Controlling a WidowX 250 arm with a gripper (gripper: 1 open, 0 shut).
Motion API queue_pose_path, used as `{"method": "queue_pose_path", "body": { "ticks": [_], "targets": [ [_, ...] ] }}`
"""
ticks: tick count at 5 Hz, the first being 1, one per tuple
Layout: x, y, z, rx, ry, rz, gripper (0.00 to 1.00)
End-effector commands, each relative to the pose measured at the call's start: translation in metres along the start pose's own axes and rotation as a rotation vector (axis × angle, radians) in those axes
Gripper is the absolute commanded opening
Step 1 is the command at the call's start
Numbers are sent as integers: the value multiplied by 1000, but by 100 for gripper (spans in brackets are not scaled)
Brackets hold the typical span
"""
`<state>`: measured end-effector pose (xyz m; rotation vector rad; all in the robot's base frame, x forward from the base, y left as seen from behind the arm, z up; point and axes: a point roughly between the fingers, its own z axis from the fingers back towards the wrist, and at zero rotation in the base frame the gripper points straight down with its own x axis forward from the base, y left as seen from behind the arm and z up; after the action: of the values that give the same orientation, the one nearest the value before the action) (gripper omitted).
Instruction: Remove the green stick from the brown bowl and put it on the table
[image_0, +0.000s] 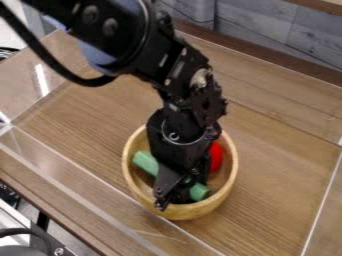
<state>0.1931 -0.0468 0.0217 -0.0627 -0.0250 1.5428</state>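
Looking down from the near left, you see the black arm reach in from the upper left of the scene and bend straight down into the brown bowl, which sits on the table toward its near right part. The gripper points down inside the bowl, its black body covering most of the bowl's middle. The green stick lies inside the bowl, and you can see it in two pieces: a longer green end on the left of the gripper, close to the bowl's inner wall, and a short green end poking out on the near right, by the rim. The middle of the stick is hidden behind the gripper, so the black fingers appear to straddle it. You cannot tell from this view whether the jaws are pinching the stick or only standing around it; the fingertips are dark against the shadowed bottom of the bowl. A red strawberry toy shows just to the right of the gripper, also inside the bowl, against the far right wall. Clear acrylic walls stand along the table's edges, the near one running across the lower left corner. The stick is not yet on the tabletop.
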Motion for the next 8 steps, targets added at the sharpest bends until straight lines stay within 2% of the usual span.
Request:
{"method": "queue_pose_path", "body": {
  "ticks": [1, 3, 5, 8],
  "targets": [
    [-3, 16, -6, 29, -14, 8, 0],
    [-2, 15, -10, 33, -31, 133, 0],
    [-6, 9, -2, 41, -35, 60, 0],
    [8, 10, 13, 50, -40, 20, 0]
  ]
}}
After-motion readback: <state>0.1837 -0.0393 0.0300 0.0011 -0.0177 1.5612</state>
